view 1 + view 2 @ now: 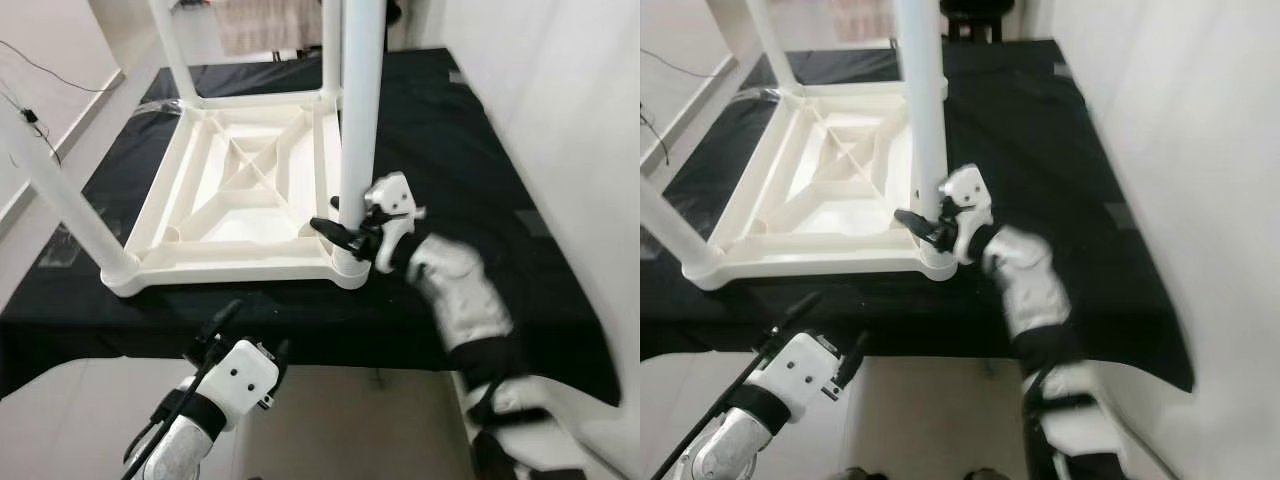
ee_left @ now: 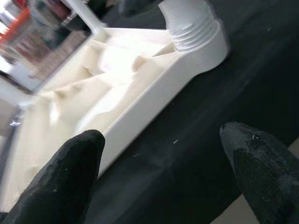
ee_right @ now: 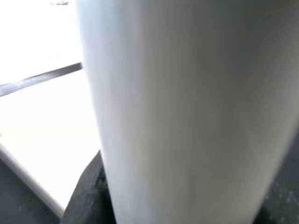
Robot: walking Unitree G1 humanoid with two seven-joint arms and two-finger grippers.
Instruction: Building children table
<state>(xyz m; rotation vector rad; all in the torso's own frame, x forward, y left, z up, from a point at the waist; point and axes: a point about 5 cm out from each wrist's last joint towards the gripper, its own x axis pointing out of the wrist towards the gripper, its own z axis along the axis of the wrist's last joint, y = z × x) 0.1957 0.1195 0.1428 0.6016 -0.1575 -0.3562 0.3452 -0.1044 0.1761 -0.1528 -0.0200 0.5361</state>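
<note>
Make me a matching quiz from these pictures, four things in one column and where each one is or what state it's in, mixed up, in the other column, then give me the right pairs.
Things:
1. right gripper
2. left gripper
3. tabletop
4. black cloth

States:
A. lying upside down with its legs pointing up
B. spread flat under the white furniture
C. fingers around the base of the near-right leg
D. open, hovering at the near edge, holding nothing

Pairs: 1-C, 2-D, 3-A, 4-B
</note>
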